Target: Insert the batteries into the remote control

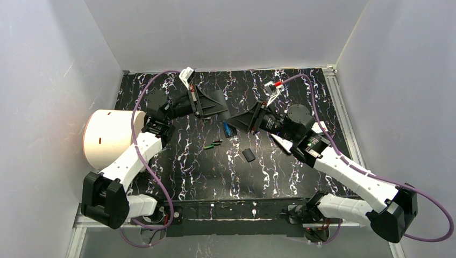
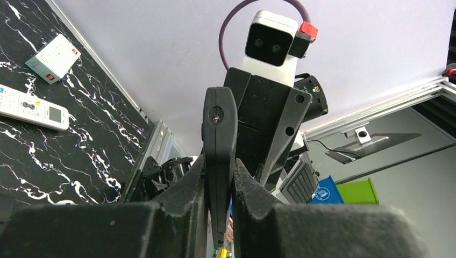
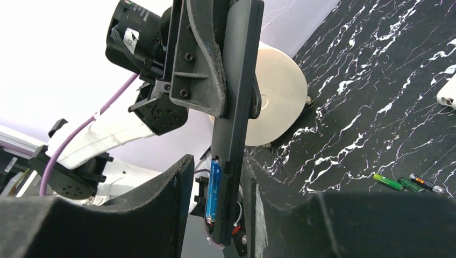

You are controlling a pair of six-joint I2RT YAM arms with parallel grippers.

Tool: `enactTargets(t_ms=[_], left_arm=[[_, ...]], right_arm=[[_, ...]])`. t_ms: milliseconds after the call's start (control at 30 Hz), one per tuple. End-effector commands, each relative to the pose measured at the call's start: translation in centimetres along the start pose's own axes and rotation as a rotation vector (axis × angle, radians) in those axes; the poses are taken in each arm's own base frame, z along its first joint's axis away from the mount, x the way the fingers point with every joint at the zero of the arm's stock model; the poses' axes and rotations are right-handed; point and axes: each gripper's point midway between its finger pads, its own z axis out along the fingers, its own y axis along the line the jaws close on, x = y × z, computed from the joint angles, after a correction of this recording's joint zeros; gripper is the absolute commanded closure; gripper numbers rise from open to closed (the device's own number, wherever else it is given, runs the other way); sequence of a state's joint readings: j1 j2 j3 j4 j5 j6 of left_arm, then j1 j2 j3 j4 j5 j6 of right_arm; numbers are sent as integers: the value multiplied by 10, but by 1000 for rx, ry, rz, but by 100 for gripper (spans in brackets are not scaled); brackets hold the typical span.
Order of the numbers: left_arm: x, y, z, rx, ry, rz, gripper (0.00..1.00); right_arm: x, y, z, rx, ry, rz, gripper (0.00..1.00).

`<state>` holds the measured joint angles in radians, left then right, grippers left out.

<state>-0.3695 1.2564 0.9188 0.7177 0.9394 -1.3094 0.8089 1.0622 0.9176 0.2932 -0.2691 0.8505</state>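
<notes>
The black remote control [image 2: 218,129] is held on edge, with my left gripper [image 2: 220,164] shut on it. Its far end reaches between the fingers of my right gripper [image 3: 215,161], whose jaws stand apart. The left finger [image 3: 156,204] is clear of the remote control [image 3: 236,107] and the right finger is close against it. A blue battery [image 3: 214,188] lies in the open compartment, and it shows between the two grippers from above [image 1: 229,129]. Loose batteries lie on the table, two green [image 3: 388,181] [image 3: 411,185] and one black [image 3: 427,184].
A small black cover piece [image 1: 248,155] lies on the marbled table [image 1: 279,177] in front of the right gripper. A big white roll [image 1: 110,138] stands at the left edge. A white remote [image 2: 32,107] and a small white box [image 2: 52,58] lie partly under the right arm.
</notes>
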Motion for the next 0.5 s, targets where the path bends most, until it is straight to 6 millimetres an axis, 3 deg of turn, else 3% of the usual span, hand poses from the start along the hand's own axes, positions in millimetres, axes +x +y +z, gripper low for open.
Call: enactTargets(t_ms=[0, 200, 467], left_arm=[[-9, -17, 2, 37, -12, 69, 100], [-9, -17, 3, 35, -14, 65, 100], [-11, -16, 3, 33, -18, 62, 100]], right_arm=[[9, 13, -6, -67, 50, -54, 54], [18, -2, -3, -18, 85, -68, 55], [22, -13, 1, 13, 95, -75, 71]])
